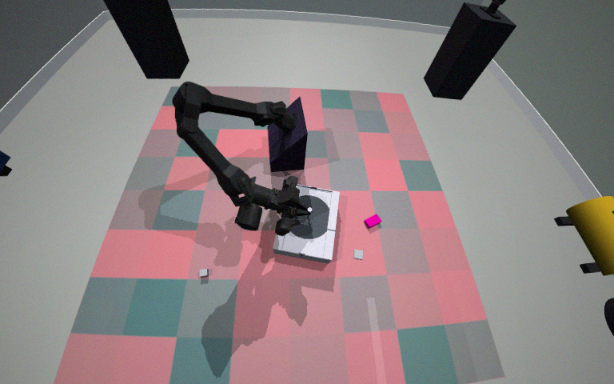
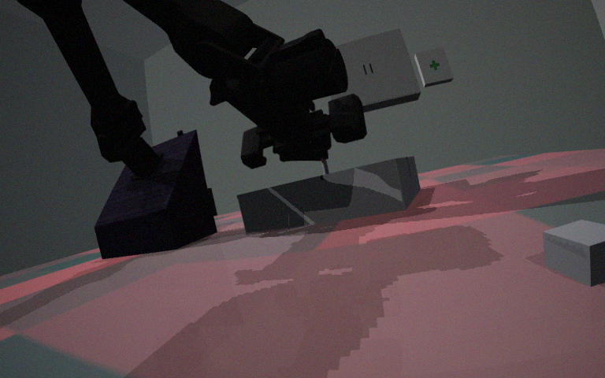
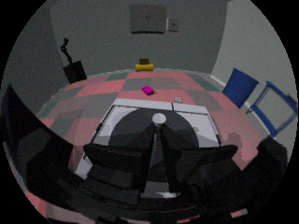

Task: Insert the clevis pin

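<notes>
The black parallel-jaw gripper (image 1: 308, 211) (image 2: 324, 159) (image 3: 157, 126) is narrow, pinching the steel, round-headed clevis pin (image 1: 309, 210) (image 2: 324, 167) (image 3: 159, 119) upright over the rimmed steel tray (image 1: 333, 213) (image 2: 365, 196) (image 3: 145, 105); whether its tip has entered a hole I cannot tell. The wide dark aluminium disc (image 1: 316, 224) (image 3: 126, 128) lies inside the tray. If the holes are misaligned, lowering could jam the pin or drag the disc; a sideways opening could tilt it. Beyond the tray's far rim sits a magenta rectangular block (image 1: 372, 221) (image 3: 148, 90)
</notes>
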You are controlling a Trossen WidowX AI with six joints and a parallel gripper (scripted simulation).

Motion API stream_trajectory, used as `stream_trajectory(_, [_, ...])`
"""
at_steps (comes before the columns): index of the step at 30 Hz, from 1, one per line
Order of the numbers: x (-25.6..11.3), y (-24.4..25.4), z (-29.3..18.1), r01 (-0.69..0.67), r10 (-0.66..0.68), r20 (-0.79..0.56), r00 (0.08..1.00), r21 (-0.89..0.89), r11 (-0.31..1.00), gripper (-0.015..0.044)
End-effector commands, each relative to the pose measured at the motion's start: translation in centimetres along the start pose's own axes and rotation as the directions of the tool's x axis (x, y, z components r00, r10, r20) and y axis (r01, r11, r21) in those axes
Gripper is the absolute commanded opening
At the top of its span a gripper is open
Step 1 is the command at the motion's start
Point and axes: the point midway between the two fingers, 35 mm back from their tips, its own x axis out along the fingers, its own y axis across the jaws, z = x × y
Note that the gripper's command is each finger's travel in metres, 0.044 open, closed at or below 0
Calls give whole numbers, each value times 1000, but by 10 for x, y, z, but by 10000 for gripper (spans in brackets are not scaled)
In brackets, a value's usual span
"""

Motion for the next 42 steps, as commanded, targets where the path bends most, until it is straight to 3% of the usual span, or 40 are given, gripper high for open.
stream_trajectory(1, [0,1,-1,2,-2,-3,1000,-11,1000,0])
stream_trajectory(42, [-1,0,-2,-12,11,13,1000,17,1000,0])
